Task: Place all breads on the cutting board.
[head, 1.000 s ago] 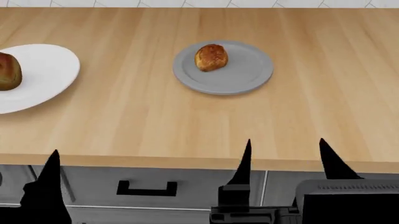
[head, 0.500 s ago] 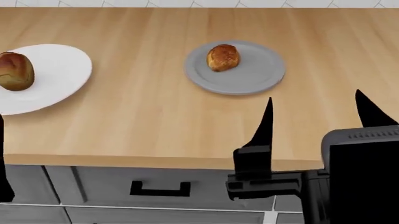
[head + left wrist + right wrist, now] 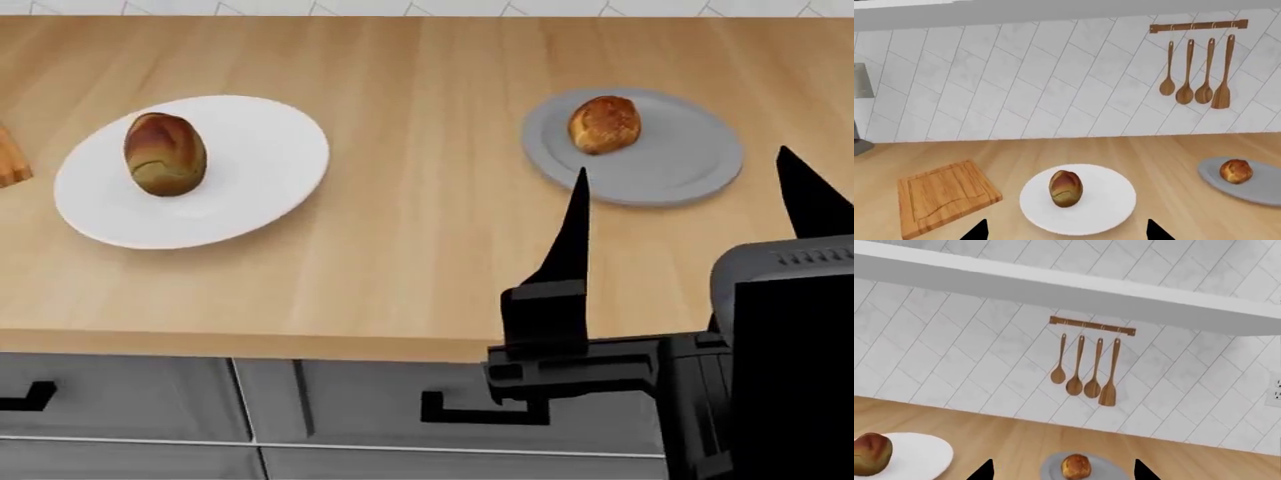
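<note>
Wooden countertop (image 3: 400, 250), pale, backed by a white tiled wall (image 3: 1021, 80).

Two breads are seen, each on its own plate. An oval loaf (image 3: 164, 153) with greenish-tan sides is set upright near the middle of a white plate (image 3: 267, 190), toward the counter's left part. A round golden roll (image 3: 603, 124) is placed on a grey plate (image 3: 681, 170), nearer the back edge and toward the right.

The cutting board (image 3: 944, 197) is laid flat beyond the white plate toward the counter's left end, apart from it; only its corner is caught at the head view's edge. No bread is on it.

Right gripper (image 3: 687, 215) is held over the front edge, fingers spread wide, nothing between them. Left gripper (image 3: 1064, 231): only two tips are shown, set well apart, empty.

Wooden spoons (image 3: 1084, 370) are hung on a wall rail.
</note>
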Robot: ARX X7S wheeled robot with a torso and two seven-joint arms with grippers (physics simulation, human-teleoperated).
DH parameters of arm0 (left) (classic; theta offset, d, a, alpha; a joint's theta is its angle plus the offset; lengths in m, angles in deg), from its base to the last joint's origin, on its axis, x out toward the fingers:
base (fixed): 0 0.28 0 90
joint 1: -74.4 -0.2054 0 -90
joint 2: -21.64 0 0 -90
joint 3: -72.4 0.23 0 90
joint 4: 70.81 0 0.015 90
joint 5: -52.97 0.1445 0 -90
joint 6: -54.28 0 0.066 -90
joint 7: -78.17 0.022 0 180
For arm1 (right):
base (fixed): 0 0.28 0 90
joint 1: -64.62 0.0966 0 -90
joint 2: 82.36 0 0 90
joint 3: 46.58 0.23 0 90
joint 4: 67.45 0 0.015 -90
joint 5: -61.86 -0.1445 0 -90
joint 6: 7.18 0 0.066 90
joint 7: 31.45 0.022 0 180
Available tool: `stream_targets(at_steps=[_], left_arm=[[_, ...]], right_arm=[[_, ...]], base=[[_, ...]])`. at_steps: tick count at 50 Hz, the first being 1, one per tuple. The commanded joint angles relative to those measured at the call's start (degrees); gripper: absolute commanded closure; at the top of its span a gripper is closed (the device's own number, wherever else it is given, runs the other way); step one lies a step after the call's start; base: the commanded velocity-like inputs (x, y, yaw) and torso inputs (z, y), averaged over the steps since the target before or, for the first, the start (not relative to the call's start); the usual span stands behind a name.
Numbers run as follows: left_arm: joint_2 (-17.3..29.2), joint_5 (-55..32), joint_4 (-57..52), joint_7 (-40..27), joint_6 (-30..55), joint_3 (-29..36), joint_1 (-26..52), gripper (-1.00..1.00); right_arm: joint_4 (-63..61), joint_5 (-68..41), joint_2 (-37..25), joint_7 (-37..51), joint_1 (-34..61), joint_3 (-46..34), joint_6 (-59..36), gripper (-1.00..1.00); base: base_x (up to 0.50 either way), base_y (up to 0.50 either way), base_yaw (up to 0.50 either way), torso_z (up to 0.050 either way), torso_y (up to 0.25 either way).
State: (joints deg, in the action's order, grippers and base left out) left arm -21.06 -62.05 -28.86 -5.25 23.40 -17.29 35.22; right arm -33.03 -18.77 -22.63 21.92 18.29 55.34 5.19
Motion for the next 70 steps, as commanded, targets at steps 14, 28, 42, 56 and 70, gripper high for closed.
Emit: stream_targets(at_steps=[14,28,42,56,70], left_arm=[[0.73,-0.41,1.56,-0.32,-1.32,3.08,3.78,-1.0],[1.49,-0.87,1.64,-0.61,-2.32,3.97,4.81,-1.0],[1.57,-0.41,1.99,-0.38,-2.8,5.3,5.81,-1.0],[2.14,-0.15,2.11,-0.07,-3.33,6.02,6.37,-1.0],[2.5,-0.17,2.1,-0.1,-3.93,7.0,7.13,-1.0]], right_arm=[[1.23,-4.27,-2.03,3.18,2.47,-0.86,1.49,-1.0],[1.93,-7.45,-2.98,5.67,4.34,-2.28,2.06,-1.0],[1.82,-7.56,-3.58,5.21,3.3,-1.83,3.36,-1.0],[2.19,-7.18,-3.62,5.24,4.08,-3.35,3.63,-1.0],[2.29,-5.95,-4.0,4.21,2.95,-3.13,4.64,-1.0]], base=[[0.2,0.0,0.0,0.0,0.0],[0.35,0.0,0.0,0.0,0.0],[0.36,0.0,0.0,0.0,0.0],[0.34,0.04,0.0,0.0,0.001],[0.31,0.1,0.0,0.0,0.001]])
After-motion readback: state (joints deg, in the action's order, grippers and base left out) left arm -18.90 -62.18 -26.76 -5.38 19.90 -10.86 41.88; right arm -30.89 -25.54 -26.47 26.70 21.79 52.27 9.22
